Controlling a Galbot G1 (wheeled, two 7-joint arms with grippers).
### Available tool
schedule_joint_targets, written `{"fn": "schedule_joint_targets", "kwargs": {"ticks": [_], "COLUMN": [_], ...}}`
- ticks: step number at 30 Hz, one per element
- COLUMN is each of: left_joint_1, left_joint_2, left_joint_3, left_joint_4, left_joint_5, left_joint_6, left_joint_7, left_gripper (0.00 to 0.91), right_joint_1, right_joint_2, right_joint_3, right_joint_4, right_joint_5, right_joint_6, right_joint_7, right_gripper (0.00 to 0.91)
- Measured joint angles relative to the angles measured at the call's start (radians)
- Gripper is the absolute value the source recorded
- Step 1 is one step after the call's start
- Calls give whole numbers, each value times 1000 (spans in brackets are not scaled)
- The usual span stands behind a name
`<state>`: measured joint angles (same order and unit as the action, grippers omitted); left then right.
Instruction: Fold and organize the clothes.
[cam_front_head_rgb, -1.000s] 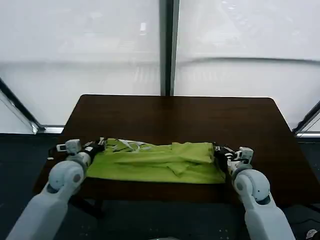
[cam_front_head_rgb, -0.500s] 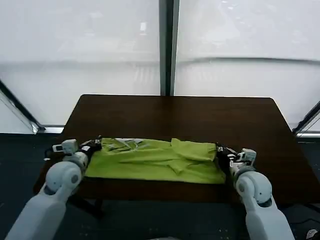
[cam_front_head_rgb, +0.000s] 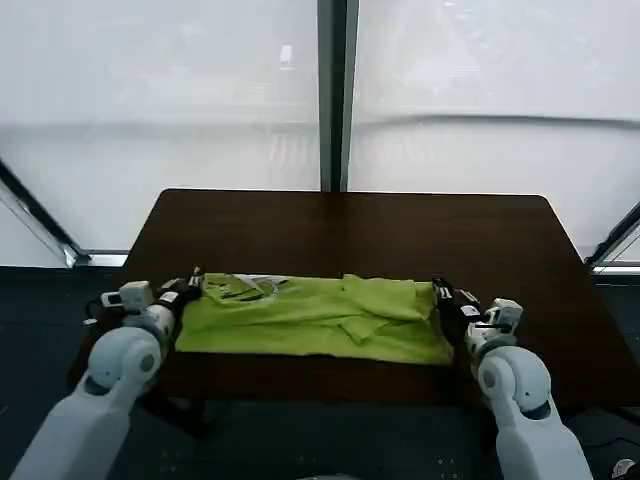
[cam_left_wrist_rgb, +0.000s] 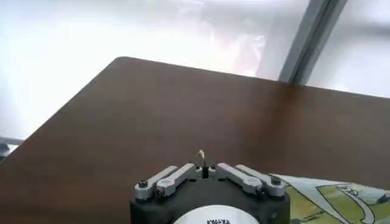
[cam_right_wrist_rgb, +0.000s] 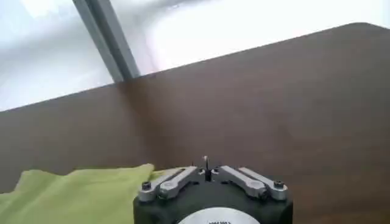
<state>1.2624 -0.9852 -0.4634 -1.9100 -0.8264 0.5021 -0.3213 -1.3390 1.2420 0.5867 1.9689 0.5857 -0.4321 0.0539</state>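
The clothes are one lime-green T-shirt, folded into a long flat band across the near part of the brown table. Its white and grey printed design shows near the left end. My left gripper sits at the band's left end, and in the left wrist view this gripper is shut, its tip bare against the tabletop, the T-shirt lying beside it. My right gripper sits at the right end. In the right wrist view it is shut too, with no fabric at its tip and the T-shirt to one side.
The table's far half is bare wood. The shirt lies close to the table's near edge. White window panels and a dark vertical post stand behind the table.
The shirt has flattened and its far edge has slid slightly away from me. Both arms have shifted a little outward, toward the ends of the band.
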Motion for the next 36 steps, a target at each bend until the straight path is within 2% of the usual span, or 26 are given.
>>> {"fn": "schedule_joint_targets", "kwargs": {"ticks": [8, 12, 14, 19, 24, 36], "left_joint_1": [36, 63, 82, 138, 164, 174], "left_joint_2": [35, 65, 86, 147, 188, 206], "left_joint_3": [-30, -57, -79, -159, -231, -228], "left_joint_4": [-15, -46, -71, -112, -101, -35], "left_joint_5": [8, -63, -126, -339, -515, -511], "left_joint_6": [-7, 52, 98, 224, 234, 234], "left_joint_7": [-10, -49, -29, 8, 41, 170], "left_gripper": [878, 878, 878, 878, 878, 878], "right_joint_1": [-59, -116, -153, -237, -279, -299], "right_joint_2": [-59, -110, -132, -157, -156, -153], "right_joint_3": [25, 53, 74, 122, 143, 156], "right_joint_4": [69, 123, 152, 209, 231, 255], "right_joint_5": [-24, -19, -12, 6, 6, 10], "right_joint_6": [91, 122, 130, 140, 144, 128], "right_joint_7": [-24, -36, -42, -52, -54, -49], "right_gripper": [878, 878, 878, 878, 878, 878]}}
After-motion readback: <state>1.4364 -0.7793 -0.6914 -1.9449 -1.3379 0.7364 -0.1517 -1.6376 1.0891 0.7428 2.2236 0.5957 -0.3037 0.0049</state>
